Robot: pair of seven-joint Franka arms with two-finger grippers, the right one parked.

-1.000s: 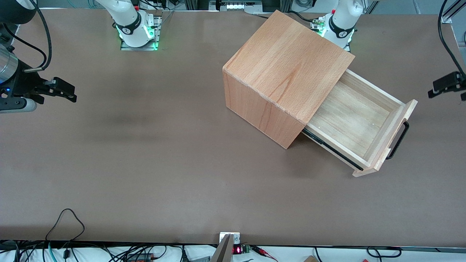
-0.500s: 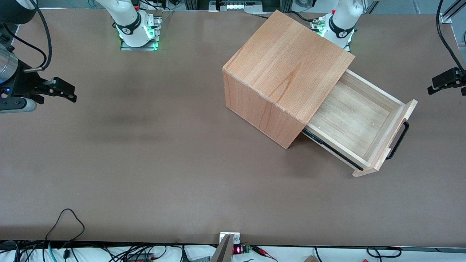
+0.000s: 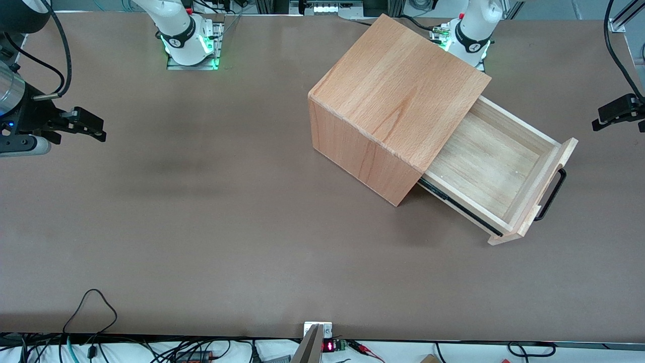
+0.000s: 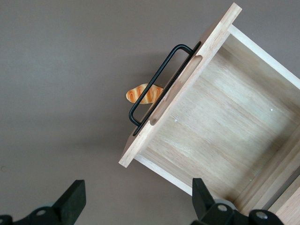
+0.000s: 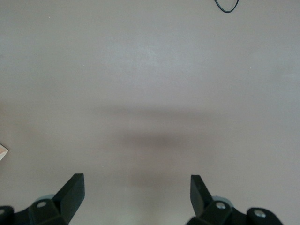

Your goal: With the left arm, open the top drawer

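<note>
Left wrist view: end effector (image 4: 136,204) cut off, fingers spread wide, holding nothing, raised above the worktop (image 4: 56,70) near the one top drawer (image 3: 491,166). Drawer was pulled out of one wooden casing (image 3: 393,96), empty inside. One black handle (image 4: 157,89) partly hid one small orange-striped object (image 4: 143,93) under it, unidentifiable.

The left arm (image 3: 473,25) has glossy white rounded links, a black ring band near its green-lit base and a black cable, and ends in a matte black gripper (image 4: 136,206) with two wedge-shaped fingers (image 4: 72,199) fixed by silver screws.
</note>
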